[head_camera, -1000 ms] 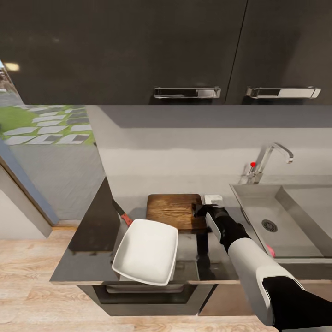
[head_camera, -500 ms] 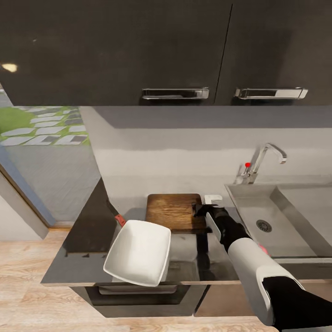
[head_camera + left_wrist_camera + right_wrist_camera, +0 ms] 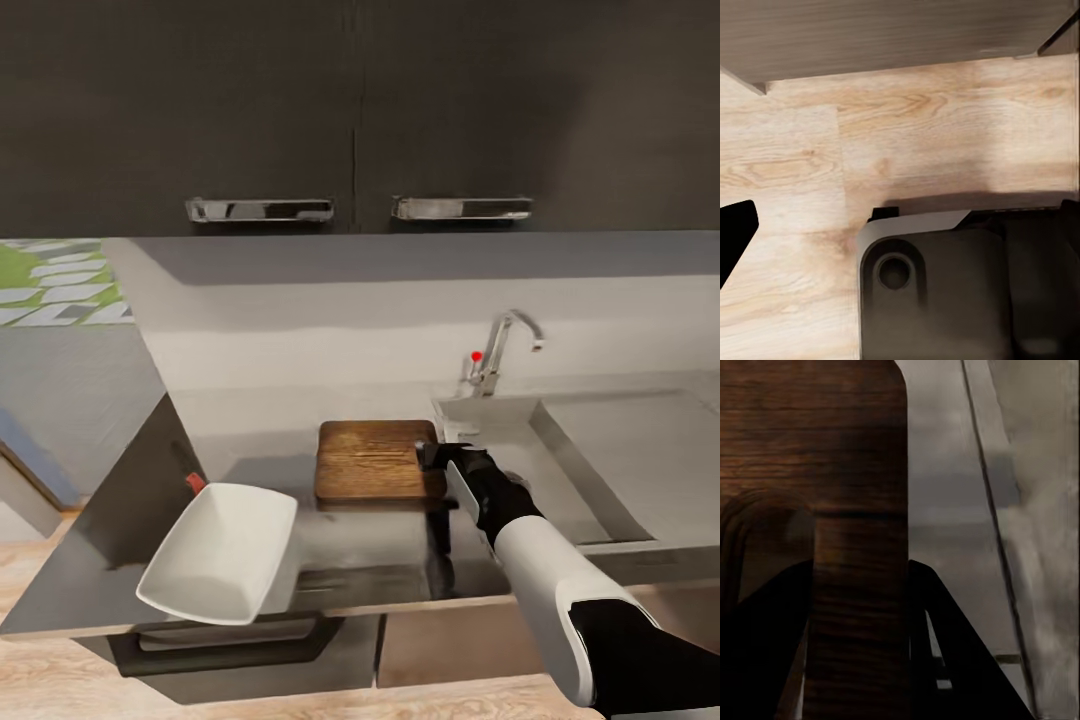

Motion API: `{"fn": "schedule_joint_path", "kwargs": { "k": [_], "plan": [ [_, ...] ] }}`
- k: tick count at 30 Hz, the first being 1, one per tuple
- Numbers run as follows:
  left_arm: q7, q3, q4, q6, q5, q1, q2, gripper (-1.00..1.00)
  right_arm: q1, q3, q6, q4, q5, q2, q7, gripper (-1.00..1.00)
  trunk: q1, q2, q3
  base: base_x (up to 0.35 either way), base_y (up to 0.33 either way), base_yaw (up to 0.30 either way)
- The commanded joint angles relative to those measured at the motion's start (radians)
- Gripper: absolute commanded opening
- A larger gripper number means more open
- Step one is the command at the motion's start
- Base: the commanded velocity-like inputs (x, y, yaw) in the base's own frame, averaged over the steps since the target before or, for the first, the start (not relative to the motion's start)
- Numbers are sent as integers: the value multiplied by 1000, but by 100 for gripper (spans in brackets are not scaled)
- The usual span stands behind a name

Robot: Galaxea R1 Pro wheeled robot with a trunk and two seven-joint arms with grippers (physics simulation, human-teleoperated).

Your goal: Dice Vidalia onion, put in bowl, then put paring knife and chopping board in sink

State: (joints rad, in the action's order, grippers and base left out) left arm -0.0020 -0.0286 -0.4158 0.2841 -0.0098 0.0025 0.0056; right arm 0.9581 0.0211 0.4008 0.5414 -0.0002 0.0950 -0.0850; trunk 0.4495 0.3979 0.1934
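Chopping board (image 3: 378,460), frame centre: right gripper (image 3: 432,455) is grasping its right edge, seemingly carrying it; next, likely moving right to sink (image 3: 600,470).

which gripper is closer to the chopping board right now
Right. The right gripper is clamped on the right edge of the chopping board. The left wrist view looks down at the wood floor, well away from the board.

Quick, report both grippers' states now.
Left: cannot be told.
Right gripper: shut on the board, fingers either side of its edge.
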Motion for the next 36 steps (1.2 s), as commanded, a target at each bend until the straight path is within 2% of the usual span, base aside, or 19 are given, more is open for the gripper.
{"fn": "schedule_joint_path", "kwargs": {
  "k": [1,8,20,27,36],
  "plan": [
    [0,-2,-1,1,-1,0,1,100,1,2,6,2,-1,0,-4,-100,1,2,1,-42,-295,-94],
    [-1,-2,-1,2,-1,0,2,100,1,2,6,2,-1,2,-4,-100,1,2,0,-11,-98,4],
    [-1,-2,-1,2,-1,0,1,100,1,3,7,2,-1,2,-4,-100,1,2,0,-107,-73,220],
    [-1,-2,-1,2,-1,0,1,100,1,2,7,2,-1,1,-5,-100,1,2,0,-22,-31,16],
    [-1,-2,-1,2,-1,0,1,100,1,3,7,1,-1,2,-5,-100,1,2,0,-89,-159,1]
  ]
}}
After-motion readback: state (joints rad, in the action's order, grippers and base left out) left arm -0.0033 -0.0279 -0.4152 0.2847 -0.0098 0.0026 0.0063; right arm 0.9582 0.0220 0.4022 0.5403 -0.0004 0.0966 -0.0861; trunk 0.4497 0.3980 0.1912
